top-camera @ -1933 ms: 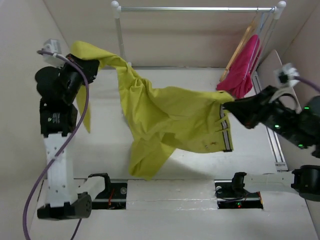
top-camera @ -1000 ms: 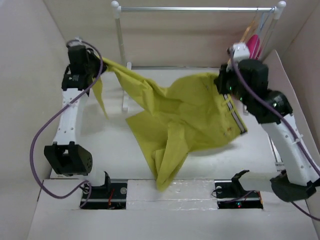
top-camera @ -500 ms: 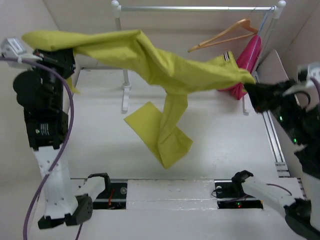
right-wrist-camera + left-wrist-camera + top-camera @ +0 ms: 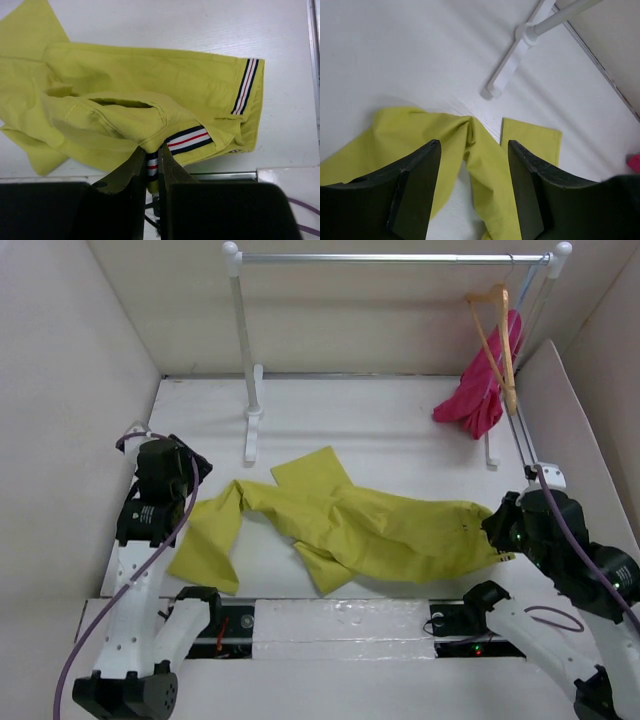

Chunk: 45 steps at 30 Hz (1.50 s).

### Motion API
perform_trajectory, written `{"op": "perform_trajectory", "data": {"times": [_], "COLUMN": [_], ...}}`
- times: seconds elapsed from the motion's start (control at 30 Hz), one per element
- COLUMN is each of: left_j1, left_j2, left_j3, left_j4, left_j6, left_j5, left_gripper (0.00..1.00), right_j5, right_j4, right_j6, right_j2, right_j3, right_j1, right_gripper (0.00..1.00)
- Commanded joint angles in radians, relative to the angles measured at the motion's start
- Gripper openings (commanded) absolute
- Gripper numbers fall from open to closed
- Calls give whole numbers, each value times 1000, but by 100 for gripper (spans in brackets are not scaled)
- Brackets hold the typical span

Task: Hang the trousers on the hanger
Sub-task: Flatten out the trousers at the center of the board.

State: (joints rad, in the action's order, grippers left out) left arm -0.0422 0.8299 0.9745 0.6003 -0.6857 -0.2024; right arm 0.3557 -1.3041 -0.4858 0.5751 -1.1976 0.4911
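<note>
Long yellow-green cloth trousers (image 4: 370,530) lie crumpled on the white table (image 4: 400,430) in front of the white-and-silver metal clothes rail (image 4: 390,258), legs folded over each other towards the rail's left post. The light tan wooden triangular hanger (image 4: 497,335) hangs by its thin hook at the rail's right end, touching a magenta-pink garment (image 4: 480,395). The right gripper (image 4: 152,155) is pinched narrow on the striped waistband trim, well forward of the rail's right post. The left gripper (image 4: 472,150) stands wide with nothing between its jaws, above a leg end in front of the left post. With one small pinch on the waistband, a lift would likely let the legs drag and bunch. The hanger hangs free, so a nudge could swing it, unhook it, or snag the pink garment.
</note>
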Motion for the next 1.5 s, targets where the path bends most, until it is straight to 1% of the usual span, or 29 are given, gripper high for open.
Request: {"op": "perform_trajectory", "data": {"times": [0.0, 0.03, 0.1, 0.13, 0.17, 0.23, 0.3, 0.33, 0.37, 0.43, 0.47, 0.53, 0.57, 0.63, 0.67, 0.73, 0.77, 0.87, 1.0, 1.03, 1.07, 1.1, 1.13, 1.2, 1.33, 1.37, 1.4, 1.43, 1.47], "left_j1": [-30, -30, -39, -39, -39, -77, -180, -303, -349, -445, -462, -476, -493, -513, -536, -554, -568, -579, -579, -588, -588, -588, -588, -570, -477, -426, -400, -371, -308], "left_j2": [-28, -28, 9, 40, 126, 230, 403, 458, 585, 720, 845, 957, 1056, 1144, 1237, 1361, 1389, 1465, 1477, 1477, 1474, 1465, 1454, 1408, 1176, 1063, 1007, 901, 855], "left_j3": [102, 102, 92, 89, 86, 89, 163, 208, 311, 421, 523, 602, 677, 736, 818, 889, 945, 975, 916, 899, 865, 853, 845, 828, 814, 814, 813, 813, 807], "left_j4": [-113, -114, -266, -296, -333, -395, -367, -352, -299, -245, -196, -169, -143, -126, -81, -36, 1, 30, 32, 33, 29, 26, 27, 32, 16, 16, 16, 19, 32], "left_j6": [113, 155, 221, 227, 236, 239, 297, 325, 353, 397, 406, 420, 422, 439, 443, 459, 460, 460, 451, 451, 453, 454, 450, 427, 381, 371, 365, 347, 338], "left_j5": [-100, -51, 84, 151, 336, 425, 326, 277, 223, 174, 155, 194, 198, 190, 181, 163, 153, 143, 109, 71, 54, 16, 2, 6, 72, 72, 66, 49, 43], "left_gripper": [52, 52, 53, 53, 54, 54, 54, 55, 55, 60, 60, 61, 61, 63, 63, 64, 64, 63, 59, 52, 42, 5, 0, 0, 0, 0, 0, 0, 0], "right_j5": [-95, -96, -213, -294, -329, -378, -389, -393, -396, -387, -380, -368, -363, -369, -374, -385, -386, -386, -377, -376, -374, -373, -373, -370, -362, -362, -362, -322, -302], "right_j4": [-46, -38, -20, -5, 15, 45, 65, 78, 83, 118, 133, 158, 158, 169, 175, 189, 195, 209, 224, 238, 246, 262, 272, 284, 310, 312, 310, 304, 298], "right_j6": [8, 9, 56, 65, 100, 143, 209, 228, 249, 253, 250, 248, 242, 239, 236, 227, 217, 208, 204, 205, 205, 205, 205, 217, 248, 259, 265, 269, 276], "right_j2": [-132, -133, -203, -216, -221, -195, -155, -112, -94, -80, -92, -109, -109, -107, -106, -110, -110, -118, -116, -113, -112, -104, -97, -80, -46, -41, -40, -38, -41], "right_j3": [7, 7, 84, 105, 105, 136, 168, 174, 173, 171, 173, 178, 179, 185, 197, 205, 210, 214, 211, 211, 210, 208, 204, 190, 146, 135, 122, 110, 81], "right_j1": [-5, -5, -5, -5, -5, -5, -5, -5, -5, -5, -5, -5, -5, -5, -5, -5, -5, -5, -5, -5, -5, -5, -5, -5, -5, -5, -5, -5, -5], "right_gripper": [0, 0, 0, 0, 0, 0, 0, 0, 0, 0, 0, 0, 0, 0, 0, 0, 0, 0, 0, 0, 0, 0, 0, 0, 0, 0, 0, 0, 0]}}
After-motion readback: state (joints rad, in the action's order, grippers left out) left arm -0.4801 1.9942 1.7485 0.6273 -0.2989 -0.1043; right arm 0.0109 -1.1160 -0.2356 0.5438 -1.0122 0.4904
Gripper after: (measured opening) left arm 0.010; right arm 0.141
